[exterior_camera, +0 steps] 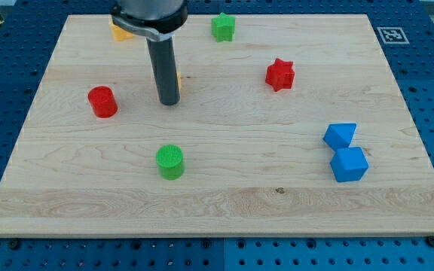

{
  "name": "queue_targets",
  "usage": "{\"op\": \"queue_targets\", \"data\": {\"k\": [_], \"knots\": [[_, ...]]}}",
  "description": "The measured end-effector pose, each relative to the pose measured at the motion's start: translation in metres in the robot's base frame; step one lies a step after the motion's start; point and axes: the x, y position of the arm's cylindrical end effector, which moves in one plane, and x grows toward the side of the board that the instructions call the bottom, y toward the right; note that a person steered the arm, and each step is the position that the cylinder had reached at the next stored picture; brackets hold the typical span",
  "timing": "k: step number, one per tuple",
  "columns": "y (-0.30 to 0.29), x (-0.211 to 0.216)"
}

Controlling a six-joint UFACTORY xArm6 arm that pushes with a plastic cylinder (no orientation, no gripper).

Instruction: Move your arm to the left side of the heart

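Note:
My tip (169, 102) rests on the wooden board (224, 203), left of centre in the upper half. A small sliver of a yellow block (180, 79) shows just at the rod's right edge; the rod hides most of it and its shape cannot be made out. An orange-yellow block (118, 32) at the view's top left is partly hidden by the arm, so its shape is unclear too. No block can be made out as a heart. The red cylinder (102, 102) lies to the left of my tip.
A green star (222, 27) sits near the top edge. A red star (280, 74) lies right of centre. A green cylinder (170, 162) lies below my tip. Two blue blocks (340, 135) (349, 164) touch each other at the right.

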Motion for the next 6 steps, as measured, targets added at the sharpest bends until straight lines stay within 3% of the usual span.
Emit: {"op": "queue_targets", "data": {"k": [2,6], "knots": [[-0.044,-0.023],[-0.135,-0.114]]}}
